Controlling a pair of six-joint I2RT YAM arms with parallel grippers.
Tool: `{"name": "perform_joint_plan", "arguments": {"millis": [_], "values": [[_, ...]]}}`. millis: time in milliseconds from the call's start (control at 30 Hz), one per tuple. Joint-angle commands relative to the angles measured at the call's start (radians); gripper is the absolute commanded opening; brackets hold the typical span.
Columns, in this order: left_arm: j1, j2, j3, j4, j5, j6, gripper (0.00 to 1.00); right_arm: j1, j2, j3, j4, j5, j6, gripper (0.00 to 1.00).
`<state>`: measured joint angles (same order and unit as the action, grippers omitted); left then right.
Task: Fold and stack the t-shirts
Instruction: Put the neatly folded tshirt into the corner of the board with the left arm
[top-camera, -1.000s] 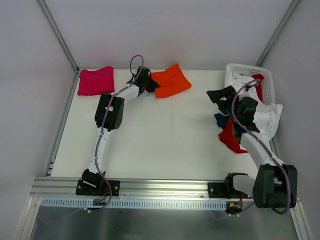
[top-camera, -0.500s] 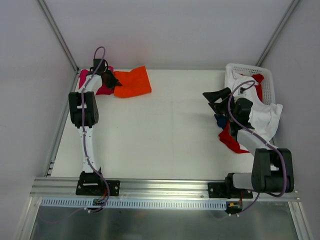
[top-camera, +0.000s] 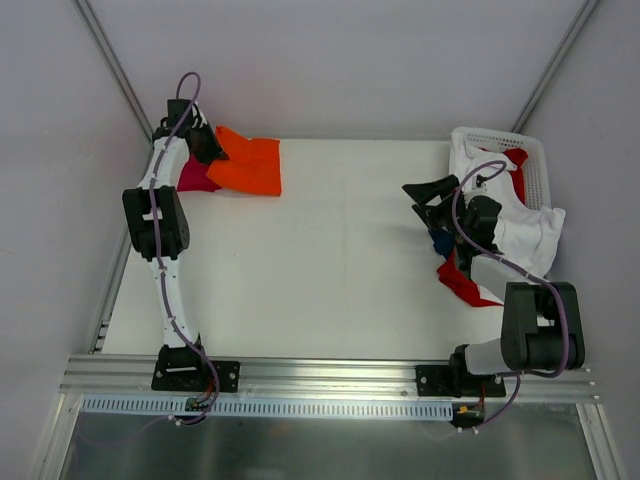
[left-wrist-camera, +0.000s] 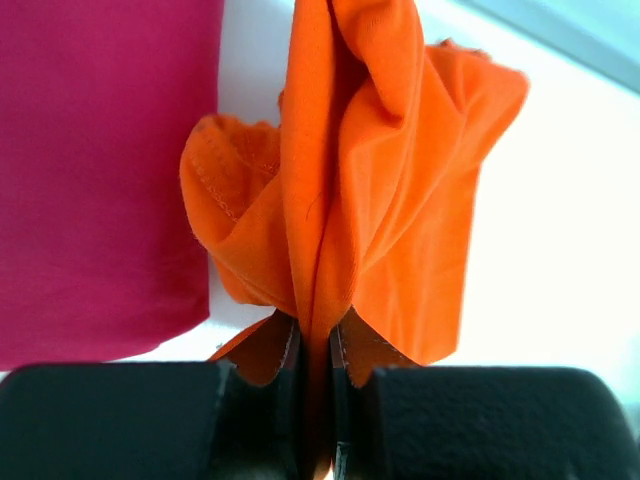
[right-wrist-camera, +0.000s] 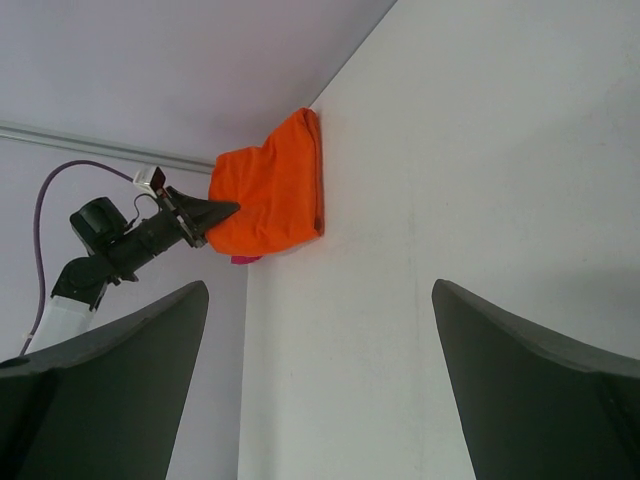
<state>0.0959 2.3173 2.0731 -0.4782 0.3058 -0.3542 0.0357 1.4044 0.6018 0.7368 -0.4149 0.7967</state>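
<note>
Pinching a bunched edge of the orange t-shirt (top-camera: 250, 165) between jaws closed tight on the cloth, the left gripper (top-camera: 212, 148) sits at the table's (top-camera: 330, 270) far left corner. The shirt spreads away to its right, overlapping the magenta t-shirt (top-camera: 195, 178) that peeks out on the near-left side. Stacking likely hinges on settling orange squarely over magenta. The right gripper (top-camera: 428, 197), spread wide and empty, hovers well apart, beside the unfolded shirts (top-camera: 530, 235) by the basket (top-camera: 535, 160).
</note>
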Motion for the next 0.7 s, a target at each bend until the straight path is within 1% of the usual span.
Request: {"name": "perform_joint_plan", "arguments": {"millis": [0, 100, 267, 400, 567, 600, 667], "values": [[0.028, -0.075, 0.119, -0.039, 0.004, 0.052, 0.0, 0.006, 0.008, 0.013, 0.087, -0.03, 0.007, 1.0], [0.048, -0.067, 0.159, -0.059, -0.016, 0.061, 0.0, 0.006, 0.018, 0.013, 0.087, -0.033, 0.006, 0.99], [0.071, -0.079, 0.14, -0.06, -0.146, 0.05, 0.0, 0.006, 0.051, 0.009, 0.108, -0.033, 0.007, 0.99], [0.076, -0.087, 0.143, -0.059, -0.181, 0.06, 0.0, 0.006, 0.093, 0.009, 0.147, -0.045, 0.022, 0.99], [0.088, -0.136, 0.099, -0.059, -0.249, 0.05, 0.0, 0.004, 0.14, 0.012, 0.177, -0.055, 0.033, 1.0], [0.088, -0.145, 0.099, -0.059, -0.272, 0.049, 0.0, 0.006, 0.146, 0.01, 0.188, -0.056, 0.036, 0.99], [0.088, -0.148, 0.113, -0.059, -0.275, 0.046, 0.0, 0.006, 0.165, 0.009, 0.211, -0.064, 0.047, 0.99]]}}
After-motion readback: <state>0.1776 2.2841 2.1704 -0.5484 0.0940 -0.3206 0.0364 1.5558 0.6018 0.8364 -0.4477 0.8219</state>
